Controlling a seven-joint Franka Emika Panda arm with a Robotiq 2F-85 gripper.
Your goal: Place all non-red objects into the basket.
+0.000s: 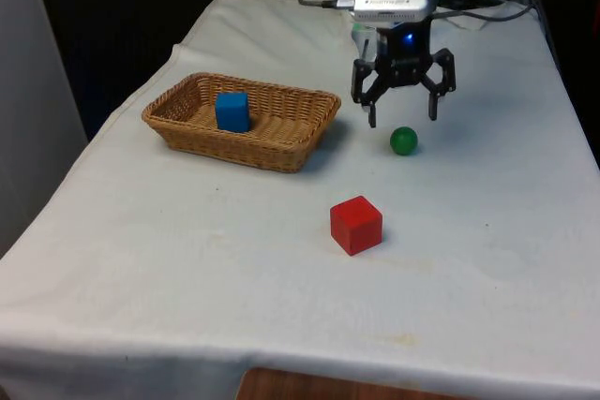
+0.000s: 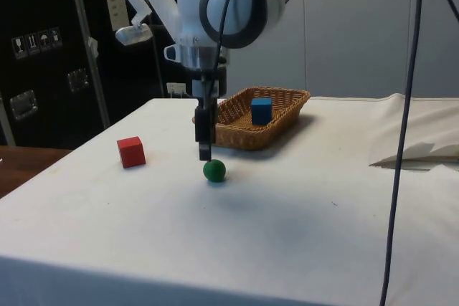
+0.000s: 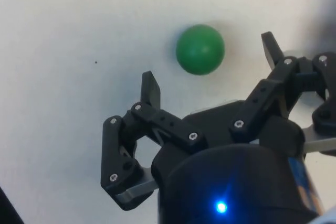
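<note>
A green ball [image 1: 403, 140], a red cube [image 1: 356, 225], a blue cube [image 1: 232, 111] in a tan woven basket [image 1: 281, 150], white cloth [image 1: 187, 259].

My hand [image 1: 402, 114] is matt black plastic, its linkages pinned with small bright metal screws, and my fingers [image 3: 151, 90] look hard and smooth-edged. The green ball [image 1: 403, 140] beneath them is smooth with a soft sheen. The tabletop [image 1: 469, 259] wears a white woven cloth, matt and faintly creased. The basket [image 1: 281, 152] is tan woven wicker, rough and ribbed. The blue cube [image 1: 232, 111] inside it and the red cube [image 1: 356, 225] both look smooth and matt.
</note>
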